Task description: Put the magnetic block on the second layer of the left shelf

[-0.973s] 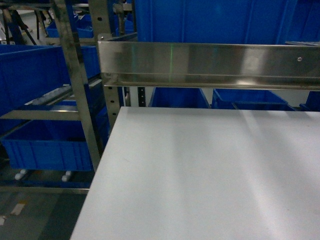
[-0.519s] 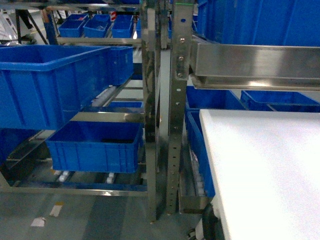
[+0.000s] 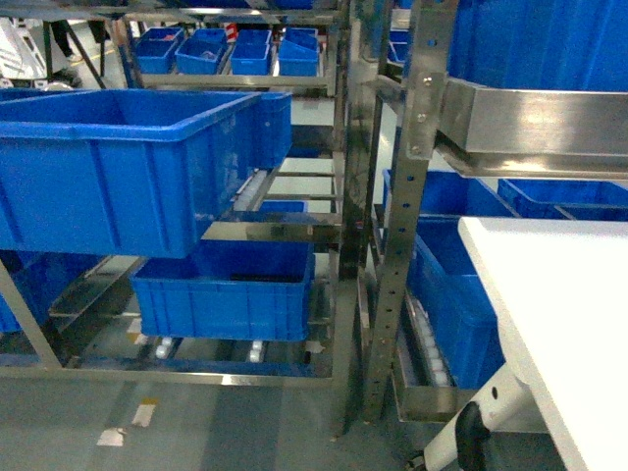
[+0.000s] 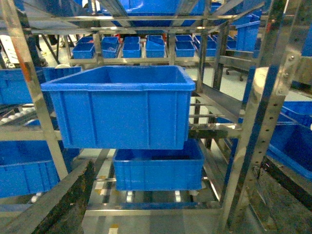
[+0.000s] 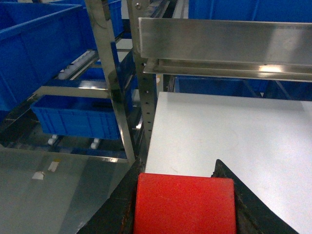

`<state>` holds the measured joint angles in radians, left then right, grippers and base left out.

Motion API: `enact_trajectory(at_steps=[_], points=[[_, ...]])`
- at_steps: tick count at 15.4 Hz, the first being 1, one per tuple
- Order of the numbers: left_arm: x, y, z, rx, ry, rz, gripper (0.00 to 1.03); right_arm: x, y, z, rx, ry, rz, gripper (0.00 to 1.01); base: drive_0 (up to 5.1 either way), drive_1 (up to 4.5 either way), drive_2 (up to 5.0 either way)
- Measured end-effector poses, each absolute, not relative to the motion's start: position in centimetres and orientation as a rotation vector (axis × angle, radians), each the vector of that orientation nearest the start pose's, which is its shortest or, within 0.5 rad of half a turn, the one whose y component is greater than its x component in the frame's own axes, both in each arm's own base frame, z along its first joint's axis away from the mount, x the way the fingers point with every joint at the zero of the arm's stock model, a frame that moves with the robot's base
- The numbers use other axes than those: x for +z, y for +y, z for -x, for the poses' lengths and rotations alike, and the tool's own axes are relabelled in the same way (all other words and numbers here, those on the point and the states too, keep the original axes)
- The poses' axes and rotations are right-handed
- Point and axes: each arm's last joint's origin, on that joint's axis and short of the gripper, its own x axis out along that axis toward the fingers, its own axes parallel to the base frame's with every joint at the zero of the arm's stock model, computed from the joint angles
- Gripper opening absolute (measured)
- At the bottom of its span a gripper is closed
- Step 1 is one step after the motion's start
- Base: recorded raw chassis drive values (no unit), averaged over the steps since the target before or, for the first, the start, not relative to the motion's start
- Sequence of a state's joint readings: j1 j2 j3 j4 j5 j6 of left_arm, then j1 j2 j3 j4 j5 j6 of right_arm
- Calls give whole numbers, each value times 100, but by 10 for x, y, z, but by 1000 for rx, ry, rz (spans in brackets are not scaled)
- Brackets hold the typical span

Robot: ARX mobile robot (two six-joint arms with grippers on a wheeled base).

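Looked like a warehouse or factory parts store, not a home or office. Evidence: shiny steel flow racks with perforated uprights [image 3: 404, 211] and white roller rails [image 3: 253, 183], tiers sloped for bins. A large deep blue plastic bin [image 4: 122, 105] sat on the second tier of the left rack, a smaller blue crate [image 3: 224, 289] on rollers below it. More rows of small blue crates [image 4: 131, 46] filled the racks behind. Bare grey concrete floor [image 3: 196, 422] with scraps of tape. A flat white tabletop [image 5: 234, 131] stood ahead of the right arm's fingers, under a stainless rail [image 5: 224, 44].
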<state>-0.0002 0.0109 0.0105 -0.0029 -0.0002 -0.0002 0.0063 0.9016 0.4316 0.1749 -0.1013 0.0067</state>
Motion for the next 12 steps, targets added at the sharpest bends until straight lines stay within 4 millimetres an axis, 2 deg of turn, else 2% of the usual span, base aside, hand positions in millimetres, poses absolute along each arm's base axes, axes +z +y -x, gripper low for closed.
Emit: enact_trajectory(at_steps=[12], points=[[166, 0, -98, 1, 4, 0, 98, 225, 4, -194, 106, 296, -21, 34, -498, 247, 247]])
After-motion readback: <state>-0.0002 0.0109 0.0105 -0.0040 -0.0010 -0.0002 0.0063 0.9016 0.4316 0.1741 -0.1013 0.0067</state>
